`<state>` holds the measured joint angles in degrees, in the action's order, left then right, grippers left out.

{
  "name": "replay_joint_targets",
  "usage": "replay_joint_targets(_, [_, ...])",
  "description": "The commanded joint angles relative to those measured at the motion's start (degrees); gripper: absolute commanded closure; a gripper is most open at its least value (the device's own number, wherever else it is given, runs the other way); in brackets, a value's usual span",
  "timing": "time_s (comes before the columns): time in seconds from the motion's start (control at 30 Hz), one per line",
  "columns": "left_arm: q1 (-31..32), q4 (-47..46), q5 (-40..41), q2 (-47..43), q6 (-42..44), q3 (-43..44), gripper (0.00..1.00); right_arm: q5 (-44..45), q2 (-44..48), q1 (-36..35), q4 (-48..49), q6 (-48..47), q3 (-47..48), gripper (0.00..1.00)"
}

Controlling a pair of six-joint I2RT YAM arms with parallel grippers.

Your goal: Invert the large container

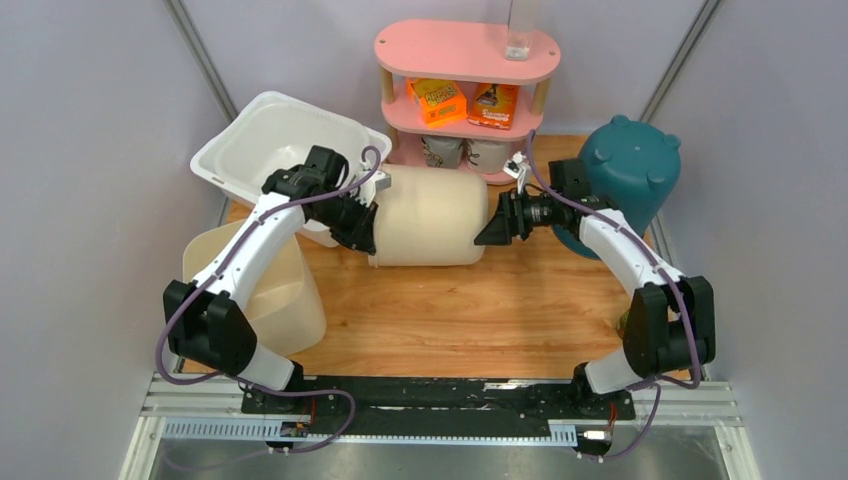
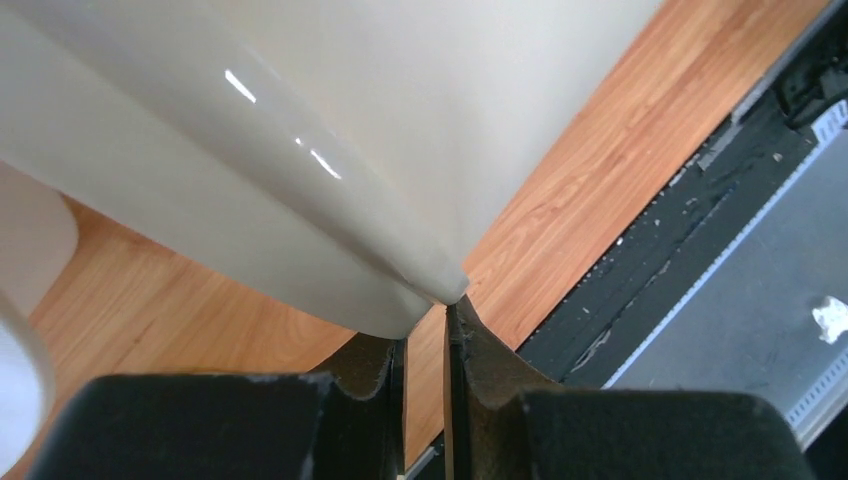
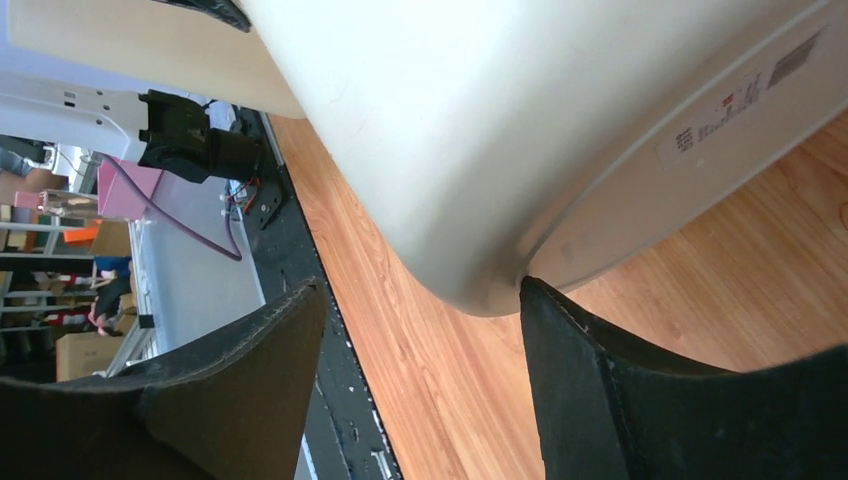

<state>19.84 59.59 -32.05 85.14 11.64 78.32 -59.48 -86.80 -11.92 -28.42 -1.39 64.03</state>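
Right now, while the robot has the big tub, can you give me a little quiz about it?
1. True or false: the large cream container is tipped on its side between the two arms.
2. Which one is pinching the container's rim? A) the left gripper B) the right gripper C) neither
3. Fill in the gap: the teal bin stands on the ____ arm's side of the table.

Key: 1 true. 2 A: its fingers are closed on the rim's edge, while the right gripper is open at the base end. 3 right.
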Motion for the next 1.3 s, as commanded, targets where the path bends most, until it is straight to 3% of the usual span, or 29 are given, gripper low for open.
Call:
replay_joint_targets(0.0, [2.11,-3.81,4.35,0.93,-2.06,-1.32,0.89,-13.99,9.63,-5.72,7.54,6.93,5.96,0.3])
replay_joint_targets(0.1, [2.09,-5.67,4.0,0.4,-4.35,-3.18,0.83,-11.13,11.93,-7.65,9.35,9.31,7.44,0.29])
replay_joint_targets(0.2, [2.13,-8.01,3.39,1.11,-5.62,-4.3,0.67,-8.81,12.04,-9.97,13.07,12.47,7.57,0.29])
replay_joint_targets(0.3, [2.12,-8.85,2.1,2.9,-6.44,-3.54,0.59,-7.26,10.49,-11.05,15.65,14.21,8.08,0.28])
replay_joint_targets(0.63, [2.2,-10.59,0.66,7.66,-8.82,-2.04,0.43,-4.3,5.73,-10.79,16.37,14.23,9.79,0.28])
replay_joint_targets(0.7, [2.17,-11.21,3.04,7.89,-8.89,-2.08,0.43,-2.95,7.12,-8.95,14.17,14.28,10.69,0.27])
replay_joint_targets(0.8, [2.18,-11.09,8.07,7.64,-9.46,-0.56,0.42,8.49,13.05,-6.11,7.36,14.63,10.94,0.21])
replay_joint_targets(0.93, [2.19,-11.32,14.14,2.46,-8.29,3.37,0.26,14.13,22.33,-5.88,-1.16,6.45,10.92,0.16])
replay_joint_targets(0.97, [2.21,-13.47,14.31,1.2,-7.5,3.82,0.11,15.96,24.45,-5.77,-2.77,3.95,10.09,0.14])
replay_joint_targets(1.0, [2.33,-15.3,14.21,-1.05,-5.66,3.71,0.03,17.34,26.22,-5.58,-4.71,2.08,9.0,0.12])
replay_joint_targets(1.03, [2.49,-19.41,13.99,-2.14,-4.69,2.98,0.01,19.56,27.84,-5.34,-6.84,0.38,7.63,0.09])
replay_joint_targets(1.17, [3.3,-28.66,10.09,-2.62,2.04,3.2,0.0,23.29,30.93,-2.43,-13.33,4.13,1.88,0.08])
replay_joint_targets(1.27, [3.64,-27.31,3.08,4.28,4.23,8.25,0.0,23.02,31.02,2.67,-13.84,9.18,-1.9,0.07])
